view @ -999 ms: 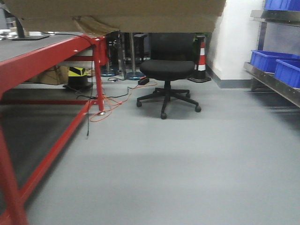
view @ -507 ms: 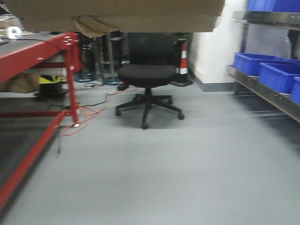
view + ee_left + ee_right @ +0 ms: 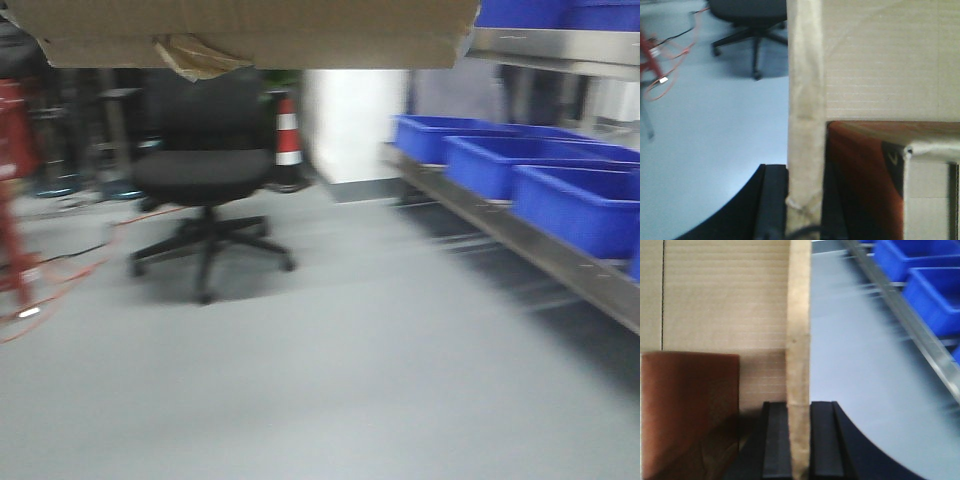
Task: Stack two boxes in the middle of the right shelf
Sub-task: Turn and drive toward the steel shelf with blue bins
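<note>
1. My front camera sits low and faces forward. The box (image 3: pixel 250 30) hangs across its top edge, with the chair (image 3: pixel 205 175) well off to the left and the shelf (image 3: pixel 520 235) on the right.
2. My left wrist camera looks along the left gripper (image 3: pixel 802 205), very close to the box wall — it shares the chair with the front view.
3. My right wrist camera looks along the right gripper (image 3: pixel 799 440), equally close — it shares the shelf and blue bins (image 3: pixel 935 300) with the front view.
</note>
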Robot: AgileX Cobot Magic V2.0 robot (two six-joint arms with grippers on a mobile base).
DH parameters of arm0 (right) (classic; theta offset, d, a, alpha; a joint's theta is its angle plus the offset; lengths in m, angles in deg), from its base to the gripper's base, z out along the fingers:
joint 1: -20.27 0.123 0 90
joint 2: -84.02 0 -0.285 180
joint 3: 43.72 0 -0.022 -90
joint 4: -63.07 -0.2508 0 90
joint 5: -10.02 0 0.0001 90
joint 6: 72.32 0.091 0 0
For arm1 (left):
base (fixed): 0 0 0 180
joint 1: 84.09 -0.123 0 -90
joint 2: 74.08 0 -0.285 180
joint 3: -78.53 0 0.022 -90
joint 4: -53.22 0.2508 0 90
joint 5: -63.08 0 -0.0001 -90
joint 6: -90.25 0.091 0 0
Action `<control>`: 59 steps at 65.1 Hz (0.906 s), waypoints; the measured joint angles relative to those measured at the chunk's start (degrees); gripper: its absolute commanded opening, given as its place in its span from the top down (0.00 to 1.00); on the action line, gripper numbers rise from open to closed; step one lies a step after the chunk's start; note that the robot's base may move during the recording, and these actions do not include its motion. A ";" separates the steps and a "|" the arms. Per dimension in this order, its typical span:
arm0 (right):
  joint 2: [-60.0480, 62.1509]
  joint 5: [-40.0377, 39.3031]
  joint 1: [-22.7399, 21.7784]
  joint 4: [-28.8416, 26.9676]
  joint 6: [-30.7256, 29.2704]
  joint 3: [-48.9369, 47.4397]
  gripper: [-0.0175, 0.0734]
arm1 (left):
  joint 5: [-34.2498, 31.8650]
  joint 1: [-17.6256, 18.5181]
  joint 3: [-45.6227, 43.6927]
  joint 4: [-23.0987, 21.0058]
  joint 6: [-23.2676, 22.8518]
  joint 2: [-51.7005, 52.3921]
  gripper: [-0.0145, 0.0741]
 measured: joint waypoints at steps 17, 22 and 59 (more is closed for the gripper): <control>0.00 -0.21 0.00 0.00 0.00 0.00 0.98 | 0.00 0.00 0.00 0.12 0.00 0.00 0.96; 0.00 -0.25 0.00 0.00 0.00 0.00 0.98 | 0.00 0.00 0.00 0.12 0.00 0.00 0.96; 0.00 -9.69 -0.11 1.66 -0.09 0.08 0.98 | 0.00 0.00 -0.10 1.41 0.00 0.00 0.96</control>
